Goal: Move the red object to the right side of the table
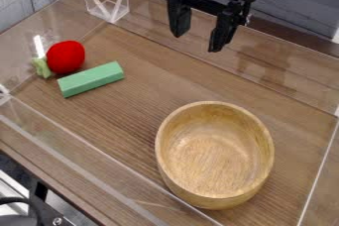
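We see the fingers spread above the bench's far edge, perhaps kept high to clear the red fruit near its left edge.

Moderately bright, soft indoor light over the table; source not visible. Wood surface carries a mild pale sheen, no hard glare. Bowl: interior evenly lit, faint darker shading along the inside wall. Shadows weak, soft-edged. Clear wall at upper left catches whitish highlights. Black gripper reads very dark, detail partly lost. Picture small and coarse; fine edges slightly soft throughout, small parts hard to resolve.
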